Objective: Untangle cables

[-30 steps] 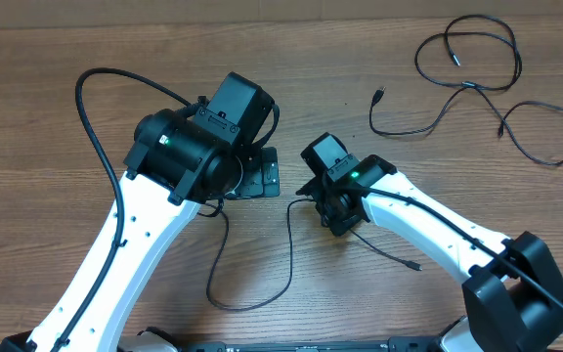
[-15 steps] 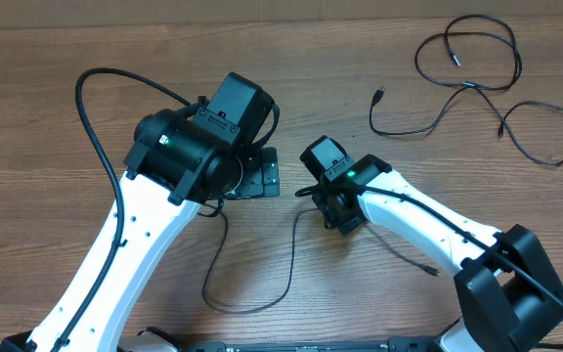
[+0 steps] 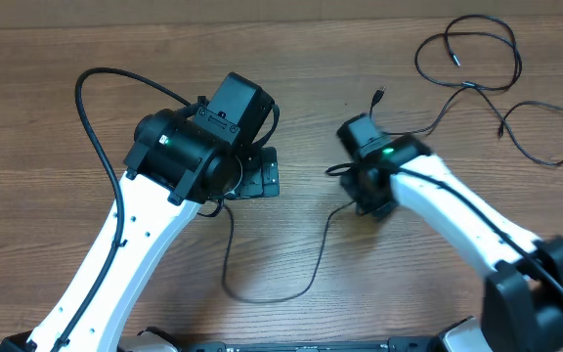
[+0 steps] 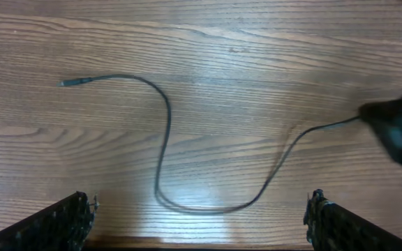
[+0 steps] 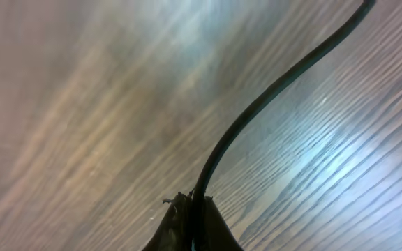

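L arm (image 3: 115, 254) comes up from near-left edge, elbow high, wrist angled down toward centre. L end effector (image 4: 201, 223) pts downward, fingers (image 4: 58, 223) spread fully apart, nothing btwn them. R arm (image 3: 457, 210) stretches from near-right corner toward centre. R end effector (image 5: 192, 222) pinched tight on a cable (image 5: 271, 90).

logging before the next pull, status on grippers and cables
Left gripper open, empty. Right gripper shut on one cable, slack looped across the table. Other cables loose beyond, one plug near the right gripper.
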`<state>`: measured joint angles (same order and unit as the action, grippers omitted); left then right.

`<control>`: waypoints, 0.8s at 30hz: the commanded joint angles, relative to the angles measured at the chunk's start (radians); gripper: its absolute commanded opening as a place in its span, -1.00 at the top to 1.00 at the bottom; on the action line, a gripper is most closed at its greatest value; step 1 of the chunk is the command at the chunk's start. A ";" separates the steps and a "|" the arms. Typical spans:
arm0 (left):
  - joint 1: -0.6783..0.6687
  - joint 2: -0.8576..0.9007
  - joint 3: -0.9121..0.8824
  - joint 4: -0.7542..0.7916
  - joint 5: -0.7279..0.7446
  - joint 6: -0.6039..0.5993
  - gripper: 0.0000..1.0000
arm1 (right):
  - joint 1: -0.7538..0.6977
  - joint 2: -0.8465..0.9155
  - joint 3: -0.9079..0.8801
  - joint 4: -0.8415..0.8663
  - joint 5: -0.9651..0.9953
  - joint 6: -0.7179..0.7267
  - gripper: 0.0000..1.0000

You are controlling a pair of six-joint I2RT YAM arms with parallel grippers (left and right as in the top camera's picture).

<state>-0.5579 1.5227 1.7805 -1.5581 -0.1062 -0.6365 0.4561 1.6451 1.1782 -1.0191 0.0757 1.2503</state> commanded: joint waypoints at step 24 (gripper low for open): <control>0.004 -0.018 0.023 -0.011 -0.016 -0.014 -0.99 | -0.684 -0.339 0.048 -0.116 0.320 -0.351 0.93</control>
<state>-0.5583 1.5227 1.7805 -1.5654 -0.1089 -0.6365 -0.1394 1.3052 1.2030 -1.1526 0.4255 1.0039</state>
